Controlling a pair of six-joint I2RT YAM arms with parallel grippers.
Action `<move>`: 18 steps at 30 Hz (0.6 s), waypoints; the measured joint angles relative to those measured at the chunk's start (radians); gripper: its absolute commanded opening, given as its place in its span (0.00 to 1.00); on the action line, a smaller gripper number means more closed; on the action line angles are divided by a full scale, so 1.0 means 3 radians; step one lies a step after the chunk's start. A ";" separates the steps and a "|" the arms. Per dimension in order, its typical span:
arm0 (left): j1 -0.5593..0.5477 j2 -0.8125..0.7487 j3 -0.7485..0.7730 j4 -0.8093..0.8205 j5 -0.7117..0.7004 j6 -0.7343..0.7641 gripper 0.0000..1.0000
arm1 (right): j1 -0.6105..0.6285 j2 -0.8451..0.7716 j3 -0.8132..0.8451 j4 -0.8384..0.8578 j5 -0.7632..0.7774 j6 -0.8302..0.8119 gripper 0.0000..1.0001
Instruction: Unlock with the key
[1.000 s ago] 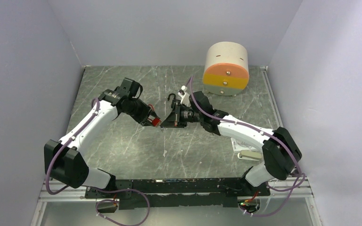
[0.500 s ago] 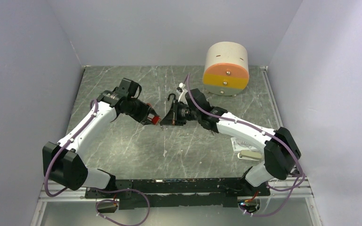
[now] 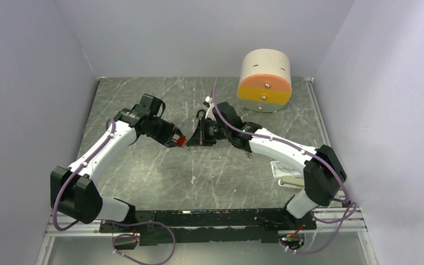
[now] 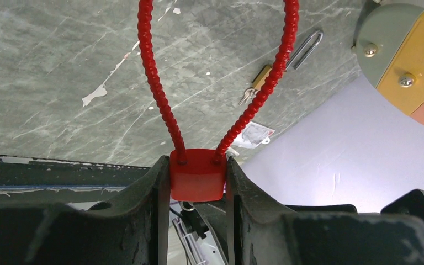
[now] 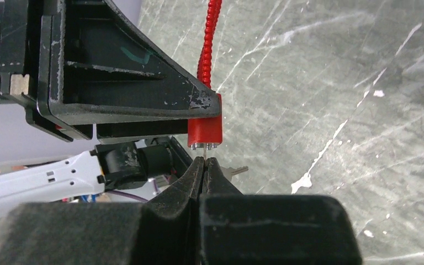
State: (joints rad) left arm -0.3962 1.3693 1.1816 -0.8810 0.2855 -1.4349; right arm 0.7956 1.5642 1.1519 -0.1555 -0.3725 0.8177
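The left claw (image 4: pixel 197 161) was part-way closed, its two black, scuffed fingers pinching the flat sides of the padlock (image 4: pixel 197 176), a small red plastic block with rounded corners. From the block's top rose a ribbed, bead-like red cable (image 4: pixel 155 83), curving in a long loop. The right claw (image 5: pixel 204 165) faced it from the right with its jaws pressed tight on the key (image 5: pixel 204 156), a thin silver blade whose tip touched the padlock's underside; how far it was in could not be told. Both claws were above the middle of the worktop (image 3: pixel 143 171), a grey-green marble-patterned slab with pale veins and chips. A brass lock (image 4: pixel 261 78) with a steel shackle lay flat on it, and a beige drum (image 3: pixel 265 69) with an orange-and-yellow face stood at the far right.
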 measured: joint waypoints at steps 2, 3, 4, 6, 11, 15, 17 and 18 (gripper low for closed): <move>0.0005 0.0000 0.0000 0.0005 -0.0011 0.0000 0.03 | 0.0003 -0.0006 -0.0045 0.0102 0.0001 -0.0108 0.00; 0.0008 0.0000 0.0000 0.0006 -0.0013 -0.0001 0.02 | 0.0003 -0.0006 -0.0061 0.0139 0.0000 -0.0149 0.00; 0.0011 0.0000 0.0000 0.0008 -0.0014 -0.0003 0.03 | 0.0004 -0.0006 -0.0069 0.0161 0.0000 -0.0191 0.00; 0.0018 0.0000 0.0000 0.0025 -0.0011 -0.0011 0.02 | 0.0006 -0.0006 -0.0069 0.0187 0.0008 -0.0264 0.00; 0.0042 -0.0024 -0.0093 0.0139 -0.0019 -0.0092 0.02 | 0.0041 0.0061 0.0018 0.0126 0.0154 -0.0435 0.00; 0.0052 -0.0033 -0.0108 0.0177 -0.0100 -0.0148 0.03 | 0.0053 0.0195 0.0273 -0.0146 0.0248 -0.0378 0.00; 0.0052 -0.0071 -0.0148 0.0244 -0.0145 -0.0206 0.02 | 0.0039 0.0259 0.0407 -0.0286 0.0254 -0.0271 0.00; 0.0053 -0.0108 -0.0192 0.0292 -0.0161 -0.0262 0.02 | 0.0028 0.0277 0.0431 -0.0303 0.0252 -0.0212 0.00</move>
State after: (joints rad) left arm -0.3801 1.3369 1.1240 -0.7933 0.2371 -1.5135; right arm 0.8040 1.6474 1.2812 -0.2462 -0.2970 0.7540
